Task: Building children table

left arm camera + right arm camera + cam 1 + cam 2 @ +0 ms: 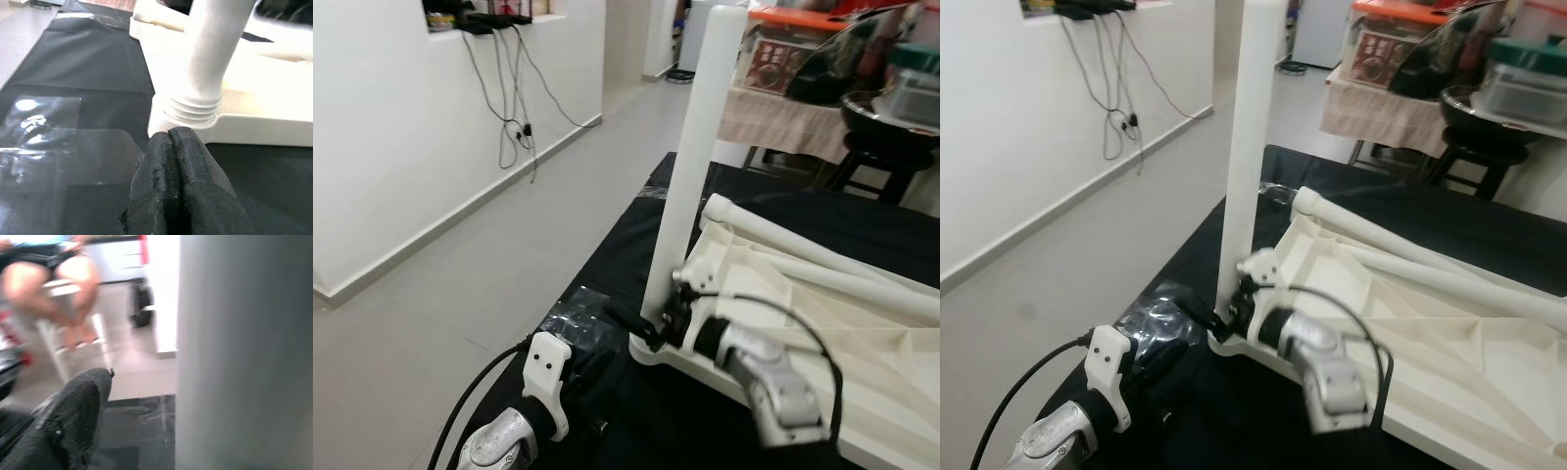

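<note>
step in hand, by judgement: seating one upright white plastic table leg (697,147) in the corner socket of the inverted white plastic table panel (862,362) on the black cloth (1410,220); next, further turning until snug. right gripper (658,315) was open around the leg's base; left gripper (176,161) was closed, empty, just beside the threaded collar. count: one leg standing, two loose legs (822,259) lying on the panel.

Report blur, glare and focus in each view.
Eye views: mostly sharp; upright white leg evenly lit. Left wrist view: plastic bag throws glare; tabletop underside washed out. Right wrist view: blurred throughout, seated person smeared, leg a featureless grey mass.
</note>
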Motion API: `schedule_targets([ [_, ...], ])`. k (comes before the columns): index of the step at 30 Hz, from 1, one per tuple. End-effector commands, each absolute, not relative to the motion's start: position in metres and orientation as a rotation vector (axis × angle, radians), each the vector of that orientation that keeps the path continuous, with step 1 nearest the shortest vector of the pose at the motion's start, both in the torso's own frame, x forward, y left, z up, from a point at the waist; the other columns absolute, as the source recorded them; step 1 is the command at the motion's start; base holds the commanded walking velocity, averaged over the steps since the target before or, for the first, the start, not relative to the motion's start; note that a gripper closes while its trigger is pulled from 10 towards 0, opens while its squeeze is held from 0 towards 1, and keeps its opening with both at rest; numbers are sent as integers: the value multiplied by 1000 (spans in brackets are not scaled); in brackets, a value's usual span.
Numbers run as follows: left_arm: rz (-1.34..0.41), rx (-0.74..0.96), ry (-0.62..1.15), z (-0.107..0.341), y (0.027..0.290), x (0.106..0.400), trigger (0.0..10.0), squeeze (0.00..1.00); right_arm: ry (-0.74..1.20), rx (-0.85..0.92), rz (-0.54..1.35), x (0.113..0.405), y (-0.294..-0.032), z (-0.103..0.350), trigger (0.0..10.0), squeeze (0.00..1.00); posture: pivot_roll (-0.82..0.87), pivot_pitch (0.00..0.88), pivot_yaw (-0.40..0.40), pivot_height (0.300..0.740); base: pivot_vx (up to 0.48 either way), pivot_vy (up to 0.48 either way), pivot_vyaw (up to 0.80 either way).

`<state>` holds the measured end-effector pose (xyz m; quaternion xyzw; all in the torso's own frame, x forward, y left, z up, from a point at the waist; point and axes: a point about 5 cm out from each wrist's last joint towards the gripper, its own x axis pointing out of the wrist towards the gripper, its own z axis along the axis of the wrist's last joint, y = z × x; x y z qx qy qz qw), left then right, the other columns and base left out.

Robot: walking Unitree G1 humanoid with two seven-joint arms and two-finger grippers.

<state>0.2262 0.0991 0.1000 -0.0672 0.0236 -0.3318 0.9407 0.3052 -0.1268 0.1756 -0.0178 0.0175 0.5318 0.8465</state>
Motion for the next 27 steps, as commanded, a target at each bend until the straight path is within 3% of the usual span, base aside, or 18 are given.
schedule_targets([
  [1, -677, -136, 61, 98, 97, 226, 10000, 0, 81, -7, 1268, 305, -130, 166, 10000, 0, 27, 0, -87, 740, 0, 0, 0],
  [11, -675, -130, 59, 98, 97, 228, 10000, 0, 121, 73, 1262, 339, -131, 167, 10000, 0, 47, 0, -89, 740, 0, 0, 0],
  [12, -674, -128, 58, 98, 97, 228, 10000, 0, 127, 86, 1254, 343, -130, 166, 4431, 0, 48, 0, -89, 740, 0, 0, 0],
  [13, -673, -127, 59, 98, 96, 229, 10000, 0, 130, 98, 1247, 345, -129, 165, 0, 0, 50, 0, -90, 740, 0, 0, 0],
  [25, -675, -130, 58, 100, 96, 231, 10000, 0, 112, 92, 1286, 338, -146, 163, 0, 0, 34, 0, -78, 740, 0, 0, 0],
  [27, -674, -132, 58, 100, 99, 231, 10000, 0, 96, 48, 1166, 329, -152, 158, 0, 0, 13, 0, -75, 740, 0, 0, 0],
])
